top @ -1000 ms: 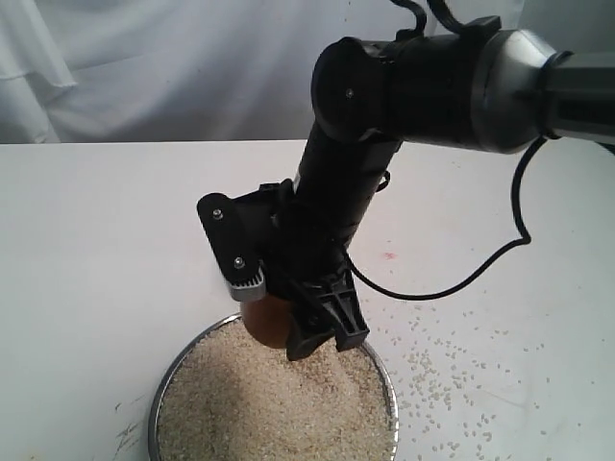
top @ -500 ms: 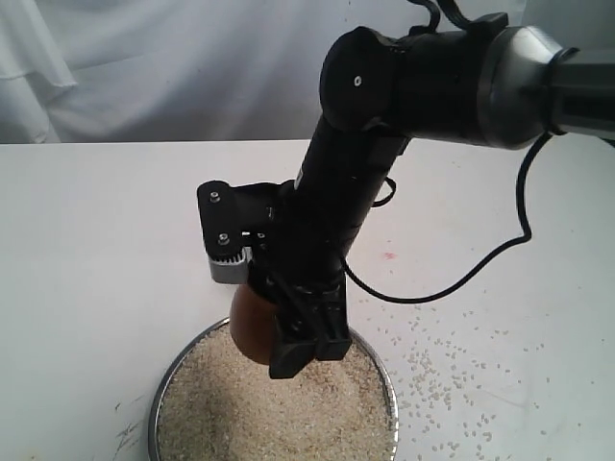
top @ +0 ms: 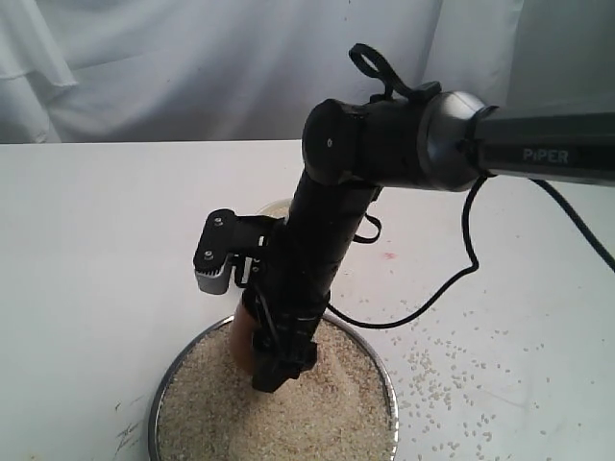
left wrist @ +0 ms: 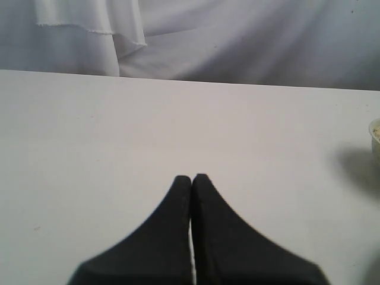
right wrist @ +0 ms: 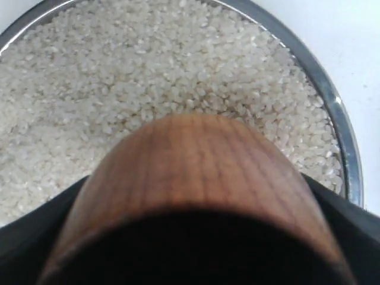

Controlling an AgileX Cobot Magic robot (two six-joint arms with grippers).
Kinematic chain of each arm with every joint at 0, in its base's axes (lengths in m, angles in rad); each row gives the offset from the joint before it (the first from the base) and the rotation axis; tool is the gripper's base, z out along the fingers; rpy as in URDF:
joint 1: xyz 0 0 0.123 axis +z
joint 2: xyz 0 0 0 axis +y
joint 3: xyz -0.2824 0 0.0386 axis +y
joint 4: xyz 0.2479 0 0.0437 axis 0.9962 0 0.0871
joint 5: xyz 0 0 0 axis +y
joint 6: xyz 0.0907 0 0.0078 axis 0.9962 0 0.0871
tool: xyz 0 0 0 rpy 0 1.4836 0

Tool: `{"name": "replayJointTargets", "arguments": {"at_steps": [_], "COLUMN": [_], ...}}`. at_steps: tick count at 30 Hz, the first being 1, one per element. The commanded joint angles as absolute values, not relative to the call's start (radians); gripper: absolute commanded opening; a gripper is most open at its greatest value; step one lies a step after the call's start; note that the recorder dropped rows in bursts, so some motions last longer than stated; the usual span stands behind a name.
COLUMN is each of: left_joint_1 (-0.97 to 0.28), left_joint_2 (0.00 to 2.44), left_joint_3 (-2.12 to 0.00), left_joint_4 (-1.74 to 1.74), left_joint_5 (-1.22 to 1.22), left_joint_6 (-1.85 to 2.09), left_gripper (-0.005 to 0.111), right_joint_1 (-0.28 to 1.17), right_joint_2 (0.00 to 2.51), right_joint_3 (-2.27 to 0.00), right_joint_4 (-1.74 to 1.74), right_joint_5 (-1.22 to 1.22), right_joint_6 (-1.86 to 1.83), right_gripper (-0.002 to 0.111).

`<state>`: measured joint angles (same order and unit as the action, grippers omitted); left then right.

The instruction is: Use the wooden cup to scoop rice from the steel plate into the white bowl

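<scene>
The steel plate (top: 165, 382) sits at the table's front edge, heaped with rice (top: 327, 413). My right gripper (top: 261, 353) reaches down over it, shut on the wooden cup (top: 241, 338), which touches the rice near the plate's back. In the right wrist view the cup (right wrist: 196, 172) lies tilted with its dark mouth toward the camera, above the rice (right wrist: 119, 77) and the plate's rim (right wrist: 333, 110). Behind the arm shows only a sliver of the white bowl (top: 275, 206), also seen as a pale edge (left wrist: 376, 135). My left gripper (left wrist: 191, 178) is shut and holds nothing over bare table.
Loose rice grains (top: 434, 370) are scattered on the white table to the right of the plate. A black cable (top: 452, 279) loops from the right arm down near the table. A white cloth backdrop (top: 192, 67) hangs behind the table.
My right arm has swung lower and leftward, carrying the cup from the plate's back rim down into the rice. The white bowl's edge now shows behind the arm.
</scene>
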<state>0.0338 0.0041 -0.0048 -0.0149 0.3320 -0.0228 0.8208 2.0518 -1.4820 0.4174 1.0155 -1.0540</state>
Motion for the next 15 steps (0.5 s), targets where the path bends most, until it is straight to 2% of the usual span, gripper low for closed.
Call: {"name": "replayJointTargets", "arguments": {"at_steps": [1, 15], "left_joint_1": [0.036, 0.036], "left_joint_2": [0.000, 0.000], "left_joint_3": [0.000, 0.000], "left_joint_4": [-0.014, -0.014], "left_joint_5": [0.319, 0.319], "left_joint_6": [-0.024, -0.024], "left_gripper": [0.000, 0.000], "right_joint_1": [0.815, 0.815], "right_joint_2": [2.046, 2.044], "right_joint_3": [-1.441, -1.387], "right_joint_4": [0.434, 0.431], "right_joint_5": [0.972, 0.862], "right_joint_6": [-0.986, -0.883], "right_gripper": [0.000, 0.000]}}
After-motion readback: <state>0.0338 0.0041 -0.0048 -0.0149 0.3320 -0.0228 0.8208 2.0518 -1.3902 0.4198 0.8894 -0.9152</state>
